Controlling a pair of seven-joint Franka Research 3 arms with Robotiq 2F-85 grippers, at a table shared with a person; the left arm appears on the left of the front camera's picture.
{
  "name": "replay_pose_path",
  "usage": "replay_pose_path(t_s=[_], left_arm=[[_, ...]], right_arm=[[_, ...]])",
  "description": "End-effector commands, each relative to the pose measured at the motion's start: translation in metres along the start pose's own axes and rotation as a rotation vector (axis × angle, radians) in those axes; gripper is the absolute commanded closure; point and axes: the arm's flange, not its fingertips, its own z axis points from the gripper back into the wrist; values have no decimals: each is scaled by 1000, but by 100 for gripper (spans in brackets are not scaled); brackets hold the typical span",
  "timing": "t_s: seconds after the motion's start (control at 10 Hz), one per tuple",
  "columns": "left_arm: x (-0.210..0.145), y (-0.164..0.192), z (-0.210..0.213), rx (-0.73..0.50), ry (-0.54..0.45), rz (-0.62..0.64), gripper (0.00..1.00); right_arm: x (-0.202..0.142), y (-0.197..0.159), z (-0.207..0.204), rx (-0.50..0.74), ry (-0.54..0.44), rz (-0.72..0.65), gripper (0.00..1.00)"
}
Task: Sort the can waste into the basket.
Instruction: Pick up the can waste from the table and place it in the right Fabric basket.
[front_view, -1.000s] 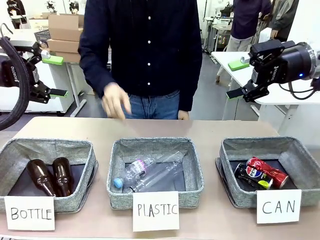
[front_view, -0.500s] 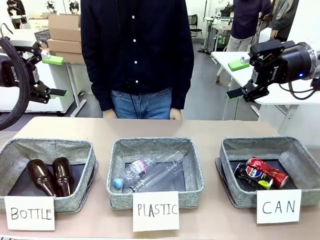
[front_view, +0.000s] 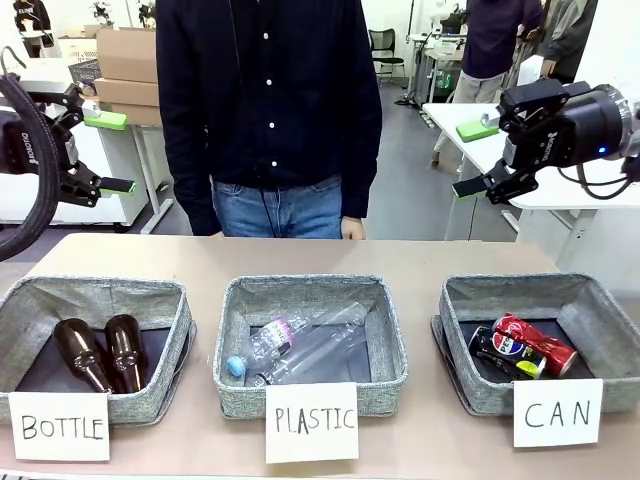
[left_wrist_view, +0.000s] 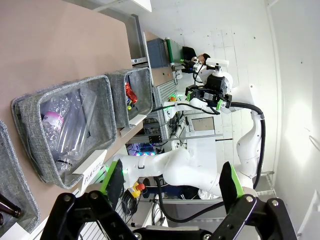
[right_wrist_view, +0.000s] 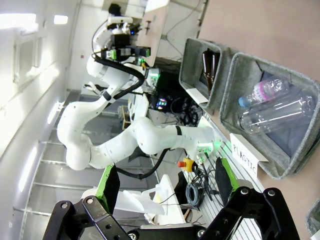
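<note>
Two cans lie side by side in the grey basket (front_view: 458, 305) at the right, behind its white "CAN" card (front_view: 557, 412): a dented red can (front_view: 540, 342) and a black-blue can (front_view: 502, 352) touching it. The left wrist view shows that basket (left_wrist_view: 142, 85) with the red can (left_wrist_view: 131, 93) inside. My left gripper (front_view: 112, 152) hangs open, high above the table's left end, holding nothing. High at the right, my right gripper (front_view: 472, 158) is open and empty too. Each wrist view shows its own fingers spread wide: left gripper (left_wrist_view: 172, 182), right gripper (right_wrist_view: 166, 184).
The "PLASTIC" basket (front_view: 228, 345) in the middle holds clear bottles (front_view: 300, 350). The "BOTTLE" basket (front_view: 20, 305) at the left holds two brown bottles (front_view: 100, 352). A person (front_view: 270, 110) stands at the far edge, one hand (front_view: 352, 229) by the table. Bare tabletop (front_view: 300, 255) lies behind the baskets.
The person's hand, raised over the far edge of the table a second ago, has dropped to their side. Both arms and the cans have stayed still.
</note>
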Motion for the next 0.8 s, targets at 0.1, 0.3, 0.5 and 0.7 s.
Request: replay_pose_path(t_s=[0.1, 0.3, 0.5, 0.7], left_arm=[[-1, 0, 2, 3, -3, -17, 0], [-1, 0, 2, 3, -3, -17, 0], [-1, 0, 2, 3, -3, -17, 0], [-1, 0, 2, 3, -3, -17, 0]], right_arm=[[0, 0, 2, -1, 7, 24, 0], [0, 0, 2, -1, 7, 24, 0], [0, 0, 2, -1, 7, 24, 0], [0, 0, 2, -1, 7, 24, 0]])
